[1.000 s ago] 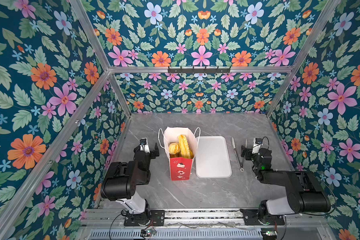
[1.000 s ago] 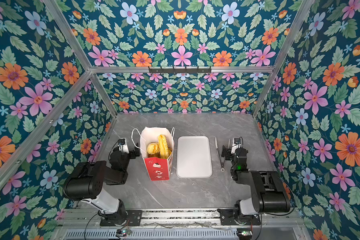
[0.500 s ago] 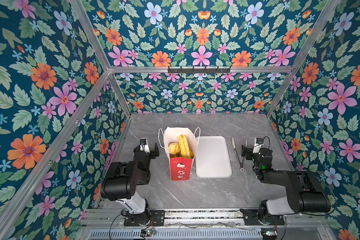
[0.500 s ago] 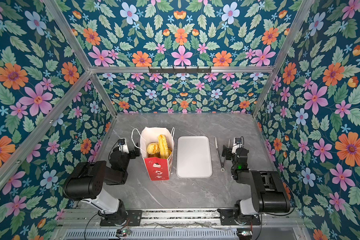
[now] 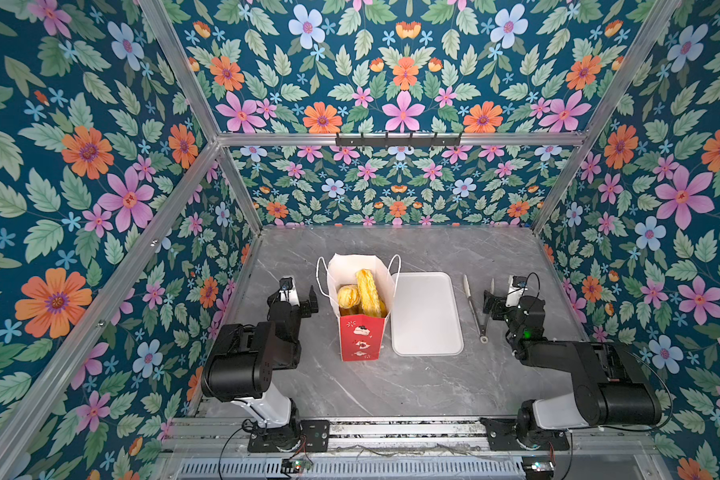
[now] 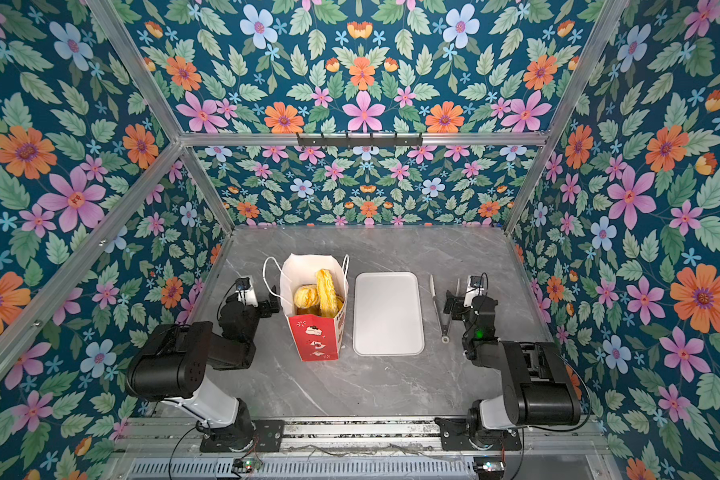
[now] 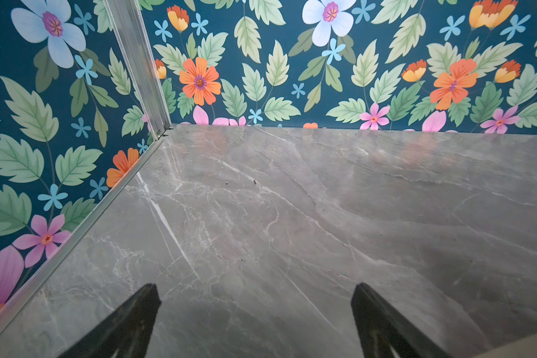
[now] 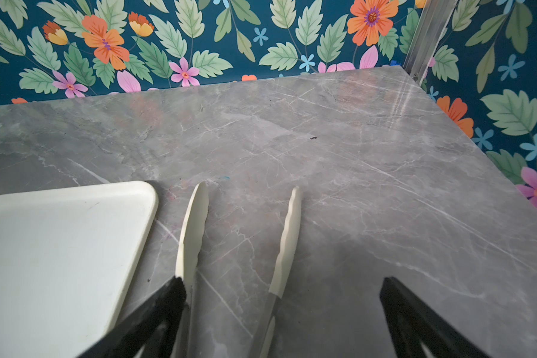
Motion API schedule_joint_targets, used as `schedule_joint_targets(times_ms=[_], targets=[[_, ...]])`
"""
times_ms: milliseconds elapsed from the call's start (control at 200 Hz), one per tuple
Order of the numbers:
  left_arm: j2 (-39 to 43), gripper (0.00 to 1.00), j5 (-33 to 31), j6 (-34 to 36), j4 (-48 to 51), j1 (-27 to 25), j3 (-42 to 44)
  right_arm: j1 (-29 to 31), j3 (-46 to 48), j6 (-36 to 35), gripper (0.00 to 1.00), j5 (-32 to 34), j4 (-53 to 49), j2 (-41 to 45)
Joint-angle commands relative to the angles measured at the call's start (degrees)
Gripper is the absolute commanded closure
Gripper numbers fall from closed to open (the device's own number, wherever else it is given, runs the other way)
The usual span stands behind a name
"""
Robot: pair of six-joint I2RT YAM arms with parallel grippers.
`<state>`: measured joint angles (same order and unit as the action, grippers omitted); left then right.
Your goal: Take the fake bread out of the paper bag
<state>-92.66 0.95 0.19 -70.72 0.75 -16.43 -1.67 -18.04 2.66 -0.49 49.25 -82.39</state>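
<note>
The paper bag (image 5: 360, 338) (image 6: 316, 338), white with a red base and cord handles, stands upright and open-topped at mid-table in both top views. Fake bread fills it: a long striped loaf (image 5: 368, 293) (image 6: 326, 293) leans beside a round bun (image 5: 348, 296) (image 6: 306, 296), with more pieces half hidden below. My left gripper (image 5: 294, 296) (image 6: 250, 301) (image 7: 257, 291) hangs above the table just left of the bag, open, with only bare tabletop between its fingers. My right gripper (image 5: 510, 299) (image 6: 470, 303) (image 8: 282, 284) sits at the right, open and holding nothing.
A bare white rectangular tray (image 5: 427, 316) (image 6: 387, 313) (image 8: 59, 248) lies just right of the bag. White-tipped tongs (image 5: 476, 307) (image 6: 441, 309) (image 8: 196, 229) lie between the tray and the right gripper, one arm lying below its open fingers. Floral walls enclose the grey marble table (image 5: 391, 386).
</note>
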Motion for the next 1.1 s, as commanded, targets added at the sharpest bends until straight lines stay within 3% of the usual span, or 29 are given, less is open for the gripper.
schedule_joint_targets(times_ms=[0, 150, 245, 345, 515, 675, 795, 930, 1095], targets=[[1.6, 0.0, -2.2, -1.2, 1.5, 0.1, -0.8, 0.1, -1.1, 1.1, 0.01, 2.5, -1.7, 1.3], [9.5, 0.01, -2.7, -0.9, 18.7, 0.0, -7.1, 0.3, -5.7, 2.6, 0.01, 6.8, -15.0, 7.8], [16.0, 0.02, -4.7, -3.3, 22.9, -0.1, -9.0, 1.5, -9.5, 4.9, 0.01, 11.6, -24.9, 11.6], [23.8, 0.03, -6.4, -8.7, 30.9, -0.1, -12.9, 2.9, -11.8, 10.7, 0.01, 11.3, -31.2, 15.7], [39.2, 0.04, -9.1, -20.6, 50.1, -0.8, -20.8, 9.1, -16.7, 14.0, 0.01, 13.2, -44.2, 20.4], [50.1, 0.03, 3.7, -26.1, 77.3, -0.8, -34.3, 14.6, -19.9, 16.0, 0.01, 12.8, -56.4, 24.2], [52.9, 0.1, 16.0, -29.6, 94.6, -0.8, -42.7, 16.7, -20.2, 17.6, 0.01, 12.2, -62.6, 27.0], [53.4, 0.16, 30.9, -33.0, 102.5, -0.8, -44.2, 16.7, -19.4, 19.0, 0.01, 10.1, -66.0, 28.7], [54.1, 0.16, 34.1, -28.5, 107.8, -0.8, -44.1, 16.7, -19.2, 19.2, 0.01, 8.8, -66.7, 28.6]])
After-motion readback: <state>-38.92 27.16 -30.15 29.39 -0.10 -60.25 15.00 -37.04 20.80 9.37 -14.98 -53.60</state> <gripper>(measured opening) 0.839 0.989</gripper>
